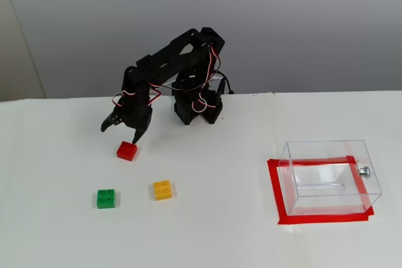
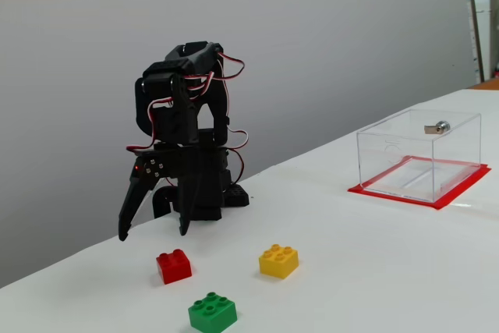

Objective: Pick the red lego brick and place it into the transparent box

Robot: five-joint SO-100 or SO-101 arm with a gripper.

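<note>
Red lego brick (image 1: 127, 150), a small square plastic piece, lies on the white table (image 1: 213, 230), as we see in both fixed views, with the green studded brick (image 1: 105, 198) and yellow studded brick (image 1: 162, 190) nearer the camera. Just behind it we find the black gripper (image 1: 122, 130) hanging over the table, jaws apart and empty. Well apart to the right, the clear plastic transparent box (image 1: 330, 177) stands inside a red tape outline (image 1: 276, 192). Behind everything we see a plain grey wall (image 1: 301, 23).
</note>
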